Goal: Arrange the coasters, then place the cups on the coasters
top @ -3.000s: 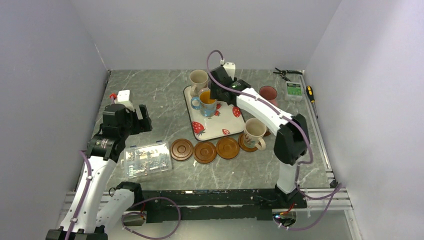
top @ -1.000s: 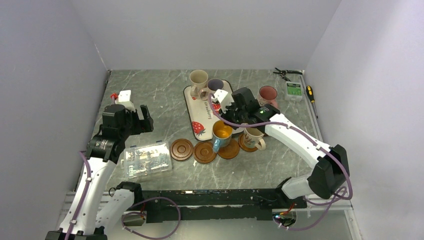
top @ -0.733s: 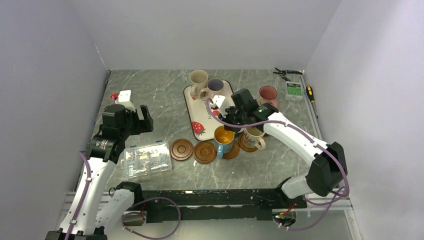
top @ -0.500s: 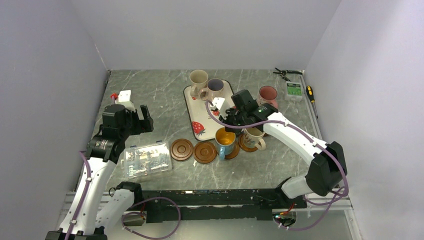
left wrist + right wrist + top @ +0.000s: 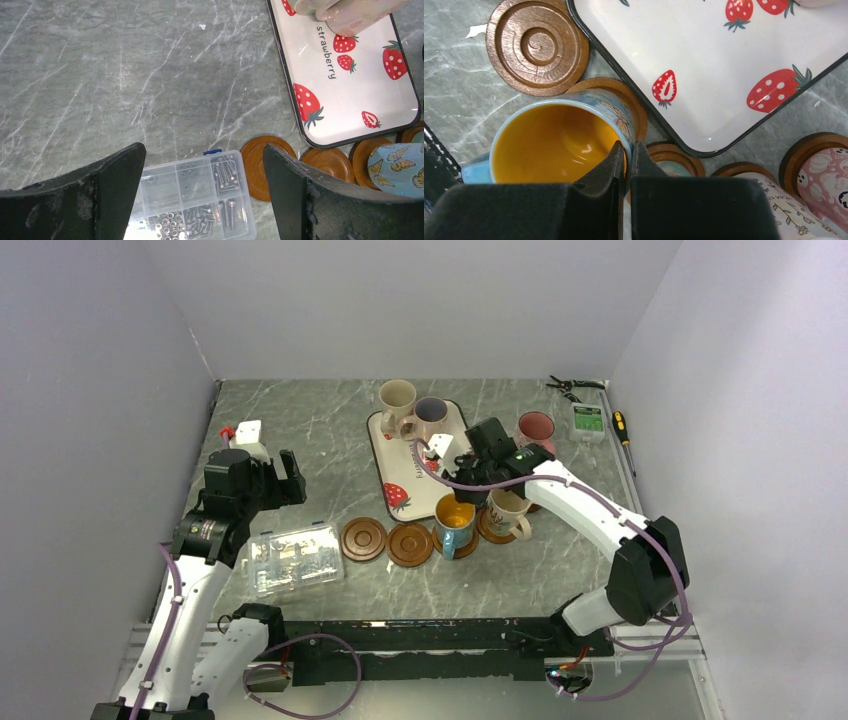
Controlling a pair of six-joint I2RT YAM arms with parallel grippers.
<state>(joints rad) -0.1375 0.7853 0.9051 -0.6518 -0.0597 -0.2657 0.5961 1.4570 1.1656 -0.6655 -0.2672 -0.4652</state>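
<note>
My right gripper is shut on the rim of a blue cup with an orange inside, one finger inside and one outside. That cup stands over the third coaster of the front row; I cannot tell whether it rests on it. Two bare coasters lie to its left. A cream cup sits on the coaster to the right. Another cream cup and a purple-inside cup stand on the tray. A pink cup is at the back right. My left gripper hangs open and empty.
A clear plastic box of screws lies in front of the left gripper, beside the leftmost coaster. Pliers, a small green device and a screwdriver lie at the back right edge. Grey walls close in three sides.
The right arm carried the orange-inside cup off the tray to the coaster row, then shifted it slightly right and lower over the third coaster. The left arm has not moved.
</note>
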